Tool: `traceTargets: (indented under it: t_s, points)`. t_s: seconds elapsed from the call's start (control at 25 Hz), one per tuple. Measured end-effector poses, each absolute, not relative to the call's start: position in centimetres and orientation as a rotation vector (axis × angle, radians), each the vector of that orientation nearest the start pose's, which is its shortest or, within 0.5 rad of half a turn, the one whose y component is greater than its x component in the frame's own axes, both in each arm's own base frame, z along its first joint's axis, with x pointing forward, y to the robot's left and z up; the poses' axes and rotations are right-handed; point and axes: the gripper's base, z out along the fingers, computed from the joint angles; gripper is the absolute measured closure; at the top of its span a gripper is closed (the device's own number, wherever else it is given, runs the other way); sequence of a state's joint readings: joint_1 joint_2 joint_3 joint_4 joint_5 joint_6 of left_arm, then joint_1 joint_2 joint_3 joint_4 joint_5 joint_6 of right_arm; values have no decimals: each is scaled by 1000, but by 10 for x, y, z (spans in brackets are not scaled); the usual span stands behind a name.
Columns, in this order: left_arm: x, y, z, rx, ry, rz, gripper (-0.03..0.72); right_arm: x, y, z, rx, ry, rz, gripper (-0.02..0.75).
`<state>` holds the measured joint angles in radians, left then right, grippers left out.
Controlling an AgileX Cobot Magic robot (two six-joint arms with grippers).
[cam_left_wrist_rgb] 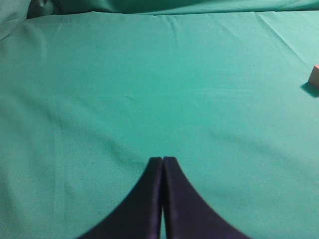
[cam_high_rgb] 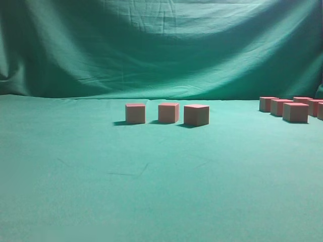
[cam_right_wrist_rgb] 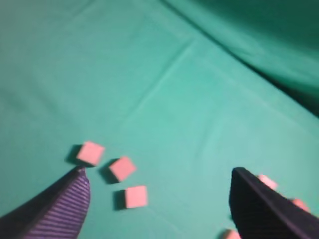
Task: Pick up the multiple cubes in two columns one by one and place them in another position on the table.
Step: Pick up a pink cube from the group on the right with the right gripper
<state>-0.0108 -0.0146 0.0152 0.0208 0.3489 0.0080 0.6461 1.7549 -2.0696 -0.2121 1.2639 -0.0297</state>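
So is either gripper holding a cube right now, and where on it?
Nothing is held. The left gripper is shut on nothing; the right gripper is open above the cubes on the table.

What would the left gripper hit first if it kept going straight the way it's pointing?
Probably just bare table. The shut left gripper points across empty cloth toward the backdrop; the lone cube sits far off to the right.
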Motion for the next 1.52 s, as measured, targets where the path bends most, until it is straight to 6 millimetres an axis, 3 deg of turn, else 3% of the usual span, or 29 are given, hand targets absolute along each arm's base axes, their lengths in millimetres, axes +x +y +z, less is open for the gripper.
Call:
traceTargets:
  t_s: [0.08, 0.24, 0.36, 0.52, 0.64, 0.84, 1.12, 1.52]
  points:
    - [53, 0, 177, 30, 1833, 18, 688, 296, 193, 456, -712, 2261, -15, 183]
    - [53, 0, 177, 30, 1833, 18, 688, 285, 154, 449, -587, 2340, -63, 183]
    - [53, 0, 177, 30, 1833, 18, 688, 288, 117, 421, -440, 2475, -131, 183]
    - [53, 0, 177, 30, 1833, 18, 688, 296, 69, 364, -270, 2692, -244, 183]
    - [53, 0, 177, 30, 1833, 18, 688, 298, 47, 326, -198, 2793, -276, 183]
    - [53, 0, 177, 30, 1833, 18, 688, 306, 34, 284, -140, 2833, -224, 183]
    - [53, 0, 177, 30, 1833, 18, 688, 336, 12, 236, -50, 2880, -173, 183]
    - [53, 0, 177, 30, 1833, 18, 688, 368, 5, 173, -95, 2896, -85, 183]
